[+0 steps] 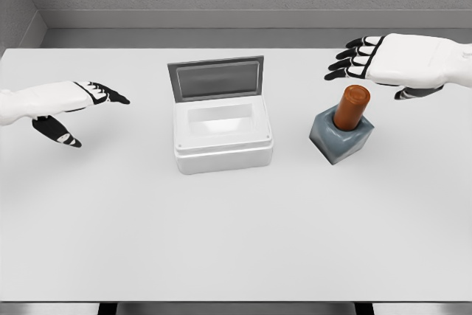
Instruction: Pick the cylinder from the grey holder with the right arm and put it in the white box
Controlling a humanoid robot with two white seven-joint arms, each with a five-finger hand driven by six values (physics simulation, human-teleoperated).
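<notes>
Hovering right hand [383, 60], fingers spread, holding nothing, just beyond cylinder [352, 107] standing tilted in holder [341, 136], right of open box [223, 138]. Left hand [70, 101] open, far left. Risk: off-centre grasp tipping holder, jamming cylinder.

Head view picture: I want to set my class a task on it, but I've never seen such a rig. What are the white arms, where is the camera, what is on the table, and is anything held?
This is a simulator's render, seen from a camera on a humanoid robot's head, looking down at a white table. The two white arms are the robot's own. The left hand and the right hand both hover with fingers spread, holding nothing. In the middle stands a white box with its lid raised. To its right an orange-brown cylinder stands, slightly tilted, in a grey holder, just below the right hand in the picture.
</notes>
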